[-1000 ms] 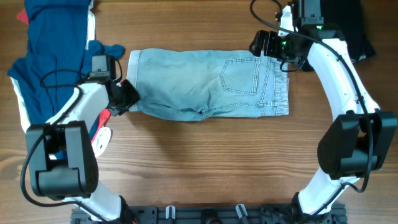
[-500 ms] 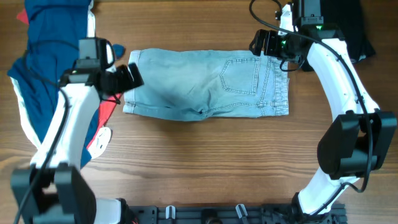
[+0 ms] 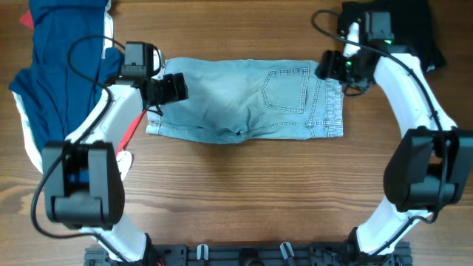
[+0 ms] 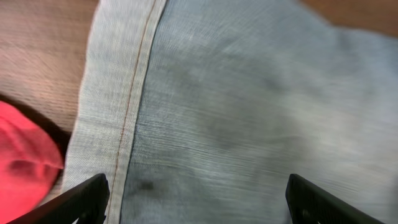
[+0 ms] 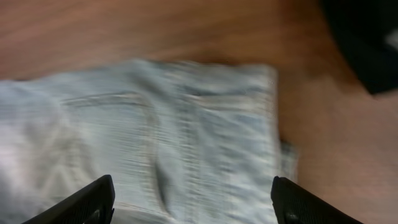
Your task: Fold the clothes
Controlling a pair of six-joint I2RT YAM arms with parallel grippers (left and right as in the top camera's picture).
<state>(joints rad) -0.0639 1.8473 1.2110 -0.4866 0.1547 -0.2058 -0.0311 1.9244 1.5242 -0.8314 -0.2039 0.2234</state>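
Observation:
Pale blue denim shorts (image 3: 247, 100) lie folded flat across the middle of the table, back pocket up. My left gripper (image 3: 174, 87) hovers over their left end. In the left wrist view it (image 4: 200, 205) is open, its fingers (image 4: 84, 199) wide apart above the hem stitching of the shorts (image 4: 249, 106), with nothing between them. My right gripper (image 3: 333, 66) is over the shorts' upper right corner. In the blurred right wrist view it (image 5: 196, 205) is open above the pocket seams of the shorts (image 5: 186, 124).
A navy garment (image 3: 63, 70) with red (image 3: 131, 127) and white (image 3: 120, 166) parts lies heaped at the left; its red part (image 4: 22, 171) shows beside the hem. A black garment (image 3: 417, 33) (image 5: 367, 43) lies at the back right. Bare wood runs along the front.
My left gripper has moved up and to the right, from the shorts' lower left corner to above their left end. My right gripper has shifted slightly right and down to above the shorts' corner.

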